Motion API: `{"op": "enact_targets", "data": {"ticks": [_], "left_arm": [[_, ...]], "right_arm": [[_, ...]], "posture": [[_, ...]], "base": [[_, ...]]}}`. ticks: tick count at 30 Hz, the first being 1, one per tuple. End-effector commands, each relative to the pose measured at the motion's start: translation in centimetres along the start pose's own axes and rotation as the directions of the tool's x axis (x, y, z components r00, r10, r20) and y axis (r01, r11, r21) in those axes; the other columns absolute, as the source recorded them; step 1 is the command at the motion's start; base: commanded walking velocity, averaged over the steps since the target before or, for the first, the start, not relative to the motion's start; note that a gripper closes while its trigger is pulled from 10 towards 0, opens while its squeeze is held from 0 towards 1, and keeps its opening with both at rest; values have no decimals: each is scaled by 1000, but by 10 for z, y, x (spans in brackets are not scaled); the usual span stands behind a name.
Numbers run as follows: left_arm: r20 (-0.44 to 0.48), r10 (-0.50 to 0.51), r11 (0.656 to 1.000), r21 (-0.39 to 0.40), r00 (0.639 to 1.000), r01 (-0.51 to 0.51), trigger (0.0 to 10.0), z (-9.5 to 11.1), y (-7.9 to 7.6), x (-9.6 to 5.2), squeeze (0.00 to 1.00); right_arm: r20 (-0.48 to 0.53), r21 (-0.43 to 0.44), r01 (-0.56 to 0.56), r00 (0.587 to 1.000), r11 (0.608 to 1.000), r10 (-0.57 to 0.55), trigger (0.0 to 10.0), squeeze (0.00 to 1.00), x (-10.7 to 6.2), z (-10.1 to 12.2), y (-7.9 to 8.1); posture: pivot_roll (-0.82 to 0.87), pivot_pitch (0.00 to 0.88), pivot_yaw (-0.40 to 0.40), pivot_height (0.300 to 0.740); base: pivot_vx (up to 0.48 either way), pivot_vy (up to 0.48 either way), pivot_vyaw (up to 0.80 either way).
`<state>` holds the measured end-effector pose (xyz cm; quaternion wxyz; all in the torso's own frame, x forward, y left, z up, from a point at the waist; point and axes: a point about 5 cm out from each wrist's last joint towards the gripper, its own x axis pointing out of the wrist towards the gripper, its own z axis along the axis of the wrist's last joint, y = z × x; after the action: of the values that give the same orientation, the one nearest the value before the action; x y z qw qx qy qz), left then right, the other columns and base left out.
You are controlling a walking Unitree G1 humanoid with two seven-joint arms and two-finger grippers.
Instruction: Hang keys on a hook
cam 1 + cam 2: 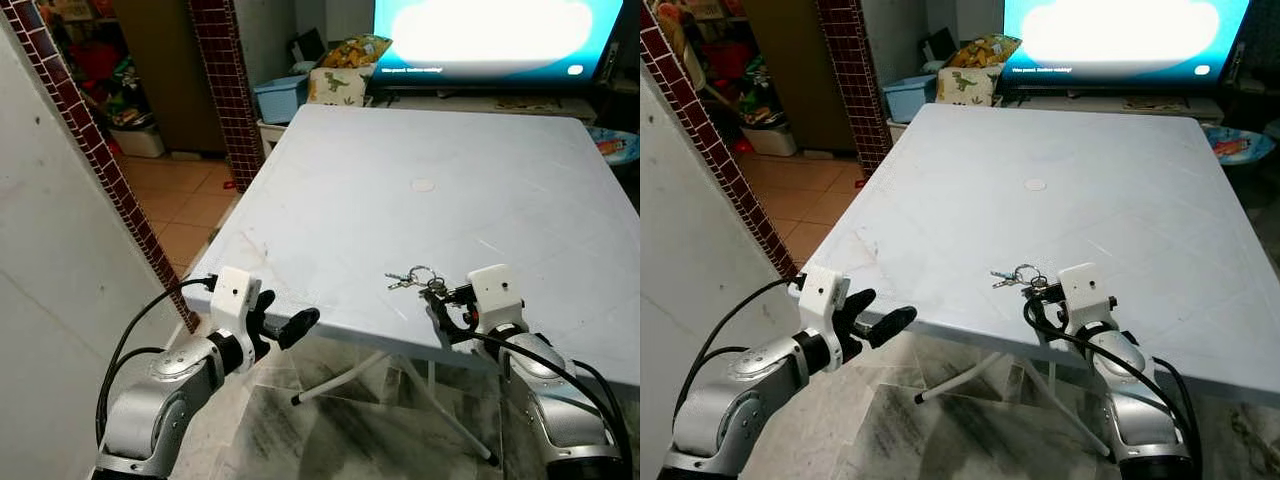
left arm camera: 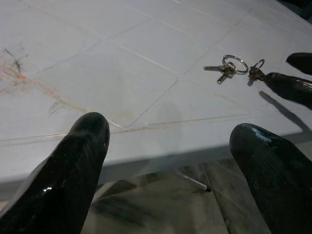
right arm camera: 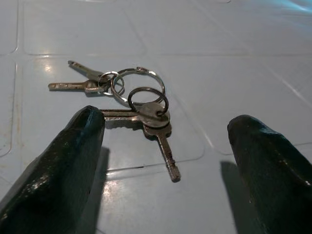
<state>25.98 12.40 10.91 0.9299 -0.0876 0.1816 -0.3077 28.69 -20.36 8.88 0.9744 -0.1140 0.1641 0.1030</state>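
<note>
A bunch of metal keys (image 3: 129, 105) on linked rings lies flat on the pale blue table (image 1: 400, 200), close to its near edge. The keys (image 1: 415, 279) sit just ahead of my right gripper (image 1: 447, 302), which rests low at the table edge. In the right wrist view its fingers (image 3: 63, 170) stand open on either side of the keys, one tip almost touching a key. My left gripper (image 1: 285, 318) is open, holding nothing, and hovers off the table's near left corner. The left wrist view catches the keys (image 2: 233, 69) farther along the tabletop.
A white wall with a red tiled edge (image 1: 100, 170) stands close on my left. Behind the table are a lit screen (image 1: 490, 35), a blue bin (image 1: 280, 98) and a box with cushions (image 1: 342, 70). Table legs (image 1: 350, 375) cross over marbled floor below the edge.
</note>
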Motion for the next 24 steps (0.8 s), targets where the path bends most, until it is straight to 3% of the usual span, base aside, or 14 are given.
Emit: {"op": "enact_targets", "data": {"ticks": [1, 21, 22, 24], "left_arm": [[-14, 6, 1000, 6, 1000, -6, 10000, 0, 1, -4, 0], [-37, -45, 999, 3, 998, 45, 10000, 3, -5, -10, 0], [-38, -46, 999, 2, 998, 46, 10000, 3, -5, -10, 0], [-39, -46, 999, 2, 998, 47, 10000, 3, -5, -10, 0]], "right_arm": [[9, 0, -26, 1000, 1000, 26, 10000, 0, 2, 0, 3], [73, -20, -93, 993, 995, 94, 10000, 0, 13, 5, 8], [75, -19, -94, 993, 995, 95, 9098, 0, 14, 6, 8], [77, -18, -95, 992, 995, 96, 9098, 0, 14, 6, 8]], "posture": [[-1, 18, 114, 740], [20, 42, 134, 740], [20, 42, 134, 740], [20, 41, 134, 740]], "base": [[0, 0, 0], [0, 0, 0], [0, 0, 0], [0, 0, 0]]}}
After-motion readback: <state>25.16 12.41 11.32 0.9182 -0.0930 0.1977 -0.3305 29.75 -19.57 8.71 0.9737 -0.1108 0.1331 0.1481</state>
